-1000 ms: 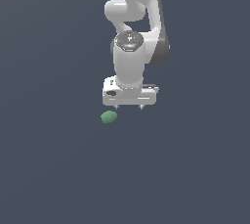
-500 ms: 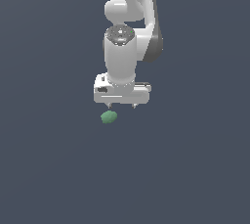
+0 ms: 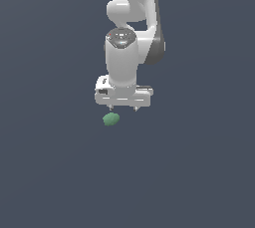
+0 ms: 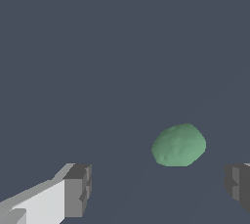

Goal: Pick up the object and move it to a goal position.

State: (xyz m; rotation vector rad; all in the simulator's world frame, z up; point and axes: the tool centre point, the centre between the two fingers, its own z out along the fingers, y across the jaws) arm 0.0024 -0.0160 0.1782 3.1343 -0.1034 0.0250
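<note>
While the white arm (image 3: 130, 28) drops almost straight down from the top of the exterior view, the gripper (image 3: 123, 108) hangs at its lower end with its fingers spread wide apart and nothing between them. In that view only two short dark fingertips (image 3: 110, 107) show beneath the flat white hand body, one near each end of it, both pointing at the floor. The wrist view confirms the spread: one grey finger pad (image 4: 78, 189) on a white finger sits far from the other pad, with bare floor filling the gap.

Above the hand, the wrist is a thick upright cylinder with a round cap facing the camera, and behind it a darker grey joint bulges toward 3 o'clock. From there the upper link rises and curves off toward 12 o'clock, out of the picture.

Outward from the hand lies the object (image 3: 111, 119), a small matte green oval lump. In the exterior view it sits just beyond the gripper at about 7 o'clock from the hand's centre, close under the fingertip on the exterior view's left, apart from it. In the wrist view the object (image 4: 178, 145) appears ahead of the pads and nearer one of them, untouched.

Around everything spreads a plain dark blue-grey floor (image 3: 199, 172).
</note>
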